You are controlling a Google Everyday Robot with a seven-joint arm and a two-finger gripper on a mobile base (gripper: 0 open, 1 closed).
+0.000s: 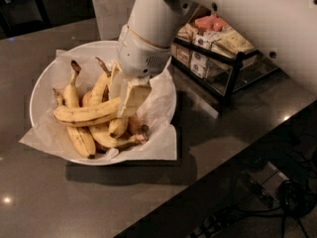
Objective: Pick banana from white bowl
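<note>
Seeing gripper [124,100] hanging down inside bowl [44,83], right of centre, meeting right end of banana [84,113]. Failing to tell whether clamping it or loose. Noting banana lying crosswise atop pile of slimmer bananas [81,140], inside bowl, over paper [158,143]. Noting white arm [148,38] covering bowl's upper right rim. Noting bowl sitting on dark counter [99,202]. Spotting black rack [233,68] of packets [210,23] standing near bowl, to right in view.
</note>
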